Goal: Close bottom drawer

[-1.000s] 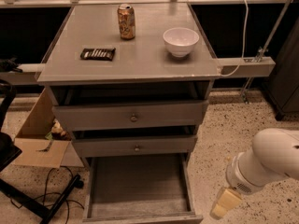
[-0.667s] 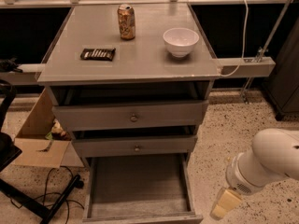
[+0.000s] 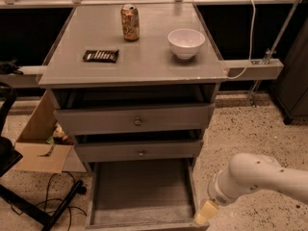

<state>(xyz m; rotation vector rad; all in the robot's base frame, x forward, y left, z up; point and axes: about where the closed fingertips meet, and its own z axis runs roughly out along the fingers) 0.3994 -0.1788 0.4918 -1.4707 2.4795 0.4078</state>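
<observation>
The bottom drawer (image 3: 142,191) of the grey cabinet is pulled far out toward me, and its long flat grey inside is empty. Its front panel lies along the lower edge of the view and its knob is out of sight. My gripper (image 3: 206,213), with a pale yellow tip on a white arm, hangs low at the right, next to the drawer's front right corner. I cannot tell whether it touches the drawer.
Above are the middle drawer (image 3: 139,151) and top drawer (image 3: 137,121), both slightly ajar. On the cabinet top stand a can (image 3: 130,22), a white bowl (image 3: 186,42) and a candy bar (image 3: 100,56). A cardboard box (image 3: 38,143), cables and a black stand lie left.
My arm and gripper have moved left, from the open floor toward the drawer's front right corner. The drawer has not moved.
</observation>
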